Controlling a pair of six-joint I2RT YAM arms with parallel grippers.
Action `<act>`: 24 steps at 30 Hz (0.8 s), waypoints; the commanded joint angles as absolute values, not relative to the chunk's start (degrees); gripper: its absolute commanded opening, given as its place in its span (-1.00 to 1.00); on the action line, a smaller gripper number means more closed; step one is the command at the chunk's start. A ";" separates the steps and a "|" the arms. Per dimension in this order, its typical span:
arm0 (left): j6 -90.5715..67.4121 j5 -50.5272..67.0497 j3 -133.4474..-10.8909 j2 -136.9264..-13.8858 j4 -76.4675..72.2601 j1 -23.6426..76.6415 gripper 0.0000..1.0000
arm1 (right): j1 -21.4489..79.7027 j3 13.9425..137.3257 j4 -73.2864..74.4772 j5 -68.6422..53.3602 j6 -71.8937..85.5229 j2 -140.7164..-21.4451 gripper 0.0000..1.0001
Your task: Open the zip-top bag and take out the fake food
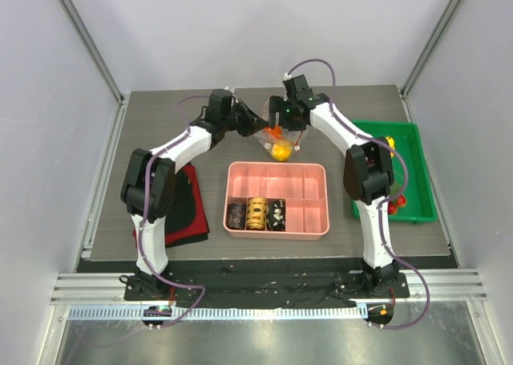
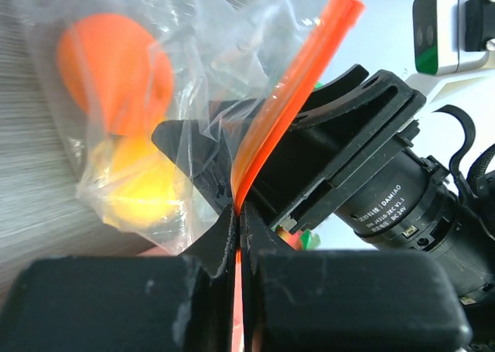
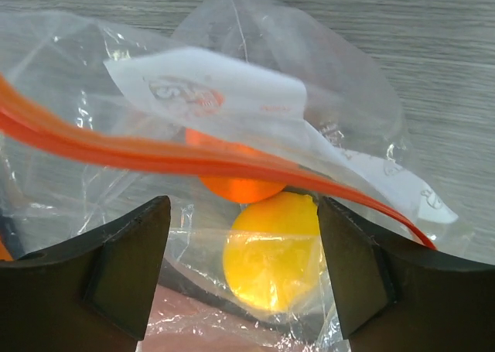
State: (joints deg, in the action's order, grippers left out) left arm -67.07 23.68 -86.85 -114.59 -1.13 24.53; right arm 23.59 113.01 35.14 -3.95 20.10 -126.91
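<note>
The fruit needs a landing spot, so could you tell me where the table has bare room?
Bare table far left behind the cloth and far right behind the bin; also the tray's back row and front-right cells. Crowded behind the tray, around the bag.

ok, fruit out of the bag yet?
No, inside: the orange fruit and yellow fruit show through the clear zip-top bag.

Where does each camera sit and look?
Top: high behind the arms, looking down at the table; both arms show.
Left wrist: on the left claw, facing the zip-top bag; shut fingers pinch its strip.
Right wrist: on the right claw, over the bag; open fingers show.
Both wrist views share the yellow fake food.
</note>
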 commanded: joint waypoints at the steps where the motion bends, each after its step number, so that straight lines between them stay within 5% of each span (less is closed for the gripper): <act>1: -67.41 28.39 -87.98 -113.20 -3.34 27.33 -1.00 | 25.66 115.84 27.78 -7.99 23.73 -130.69 0.67; 14: -65.57 25.49 -84.29 -111.36 -2.37 27.25 -1.00 | 26.54 118.03 22.32 -1.86 31.55 -137.80 0.85; 17: -65.22 24.79 -83.59 -111.01 -2.29 27.07 -1.00 | 26.63 118.91 22.85 1.56 33.05 -138.25 0.75; 24: -64.78 24.70 -83.85 -110.74 -2.02 26.02 -1.00 | 26.63 119.36 23.47 0.79 29.36 -136.15 -0.02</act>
State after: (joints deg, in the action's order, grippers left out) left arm -65.54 21.10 -83.72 -114.56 -0.27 26.44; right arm 26.44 117.62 26.02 -1.48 30.41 -138.52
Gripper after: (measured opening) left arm 0.003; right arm 0.791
